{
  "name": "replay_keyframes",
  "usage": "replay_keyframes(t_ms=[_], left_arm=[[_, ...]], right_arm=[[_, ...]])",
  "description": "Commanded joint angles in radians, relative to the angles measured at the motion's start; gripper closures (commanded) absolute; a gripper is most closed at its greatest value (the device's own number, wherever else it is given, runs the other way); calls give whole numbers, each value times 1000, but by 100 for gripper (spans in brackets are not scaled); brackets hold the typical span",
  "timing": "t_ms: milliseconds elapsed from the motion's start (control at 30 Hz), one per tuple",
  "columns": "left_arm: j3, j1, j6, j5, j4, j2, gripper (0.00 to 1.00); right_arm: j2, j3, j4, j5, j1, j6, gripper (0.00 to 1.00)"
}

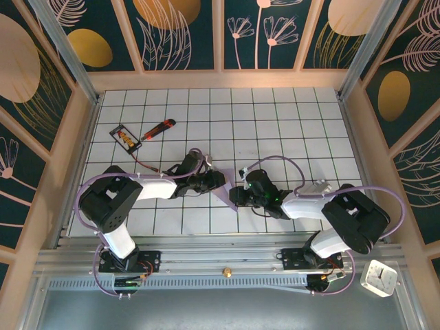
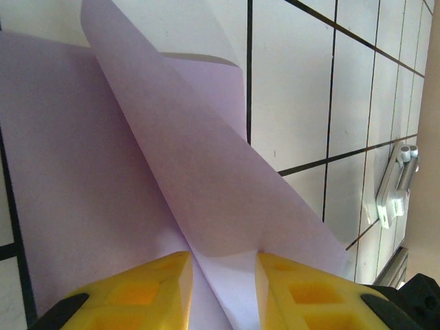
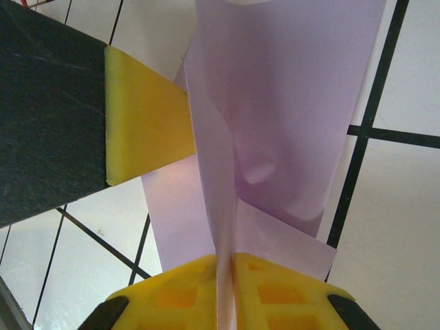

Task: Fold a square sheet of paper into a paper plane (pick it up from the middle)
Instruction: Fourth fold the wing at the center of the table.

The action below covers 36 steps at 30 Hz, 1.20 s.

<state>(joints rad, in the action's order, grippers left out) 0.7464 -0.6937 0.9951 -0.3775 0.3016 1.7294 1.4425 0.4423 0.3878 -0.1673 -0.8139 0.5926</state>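
Two arms meet over the middle of the white, black-gridded table (image 1: 289, 124); between them sits the pale lavender-purple square sheet of thin paper (image 1: 229, 198) (image 2: 206, 192) (image 3: 295, 96), partly folded, one flap raised off the tiles. Right gripper (image 1: 243, 194) (image 3: 230, 265): yellow fingers drawn almost together, pinching an upright ridge of the sheet that rises from between them. Left gripper (image 1: 217, 180) (image 2: 221, 265): yellow fingers (image 2: 144, 292) a modest gap apart, straddling a folded flap that runs away across the flat part of the sheet; whether they press on it cannot be told; one of them (image 3: 144, 124) lies at the sheet's edge in the right wrist view.

Handling, as judged: the sheet is very light and limp, stiff only along a crease; it buckles readily, as the small dimple (image 3: 258, 168) beside the pinched ridge suggests; its smooth surface may slide out of a loose pinch, and a hard pull may tear it or set a stray crease. The best hold appears to be on a doubled ridge near the middle, pinched lightly, with the other side pressed flat.

Well apart at far left: a red-orange utility knife (image 1: 158, 128); a small black-framed card (image 1: 126, 137).
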Motion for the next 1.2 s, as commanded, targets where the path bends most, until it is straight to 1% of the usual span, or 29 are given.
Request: replay_keyframes(t_ms=[0,100,167,400,733,1033,1167], left_arm=[[18,6,-19,3,-13,17,70],[21,5,-25,6,-22,9,70],[26,5,-31,8,-24,2,69],[38,5,-32,-12,-30,6,69],[66,5,-50,-22,-51,41,70],[91,6,-68,-20,-68,65,70],[90,6,-56,-40,-36,65,70]], right_arm=[[8,-12,41,-15,3,4,90],[16,-22,46,-21,4,-8,96],[29,-31,53,-28,4,-11,97],[79,-62,113,-63,4,-2,99],[91,-106,184,-80,13,92,100],[100,-99,174,-89,22,102,100],[104,-97,172,-87,24,103,100]])
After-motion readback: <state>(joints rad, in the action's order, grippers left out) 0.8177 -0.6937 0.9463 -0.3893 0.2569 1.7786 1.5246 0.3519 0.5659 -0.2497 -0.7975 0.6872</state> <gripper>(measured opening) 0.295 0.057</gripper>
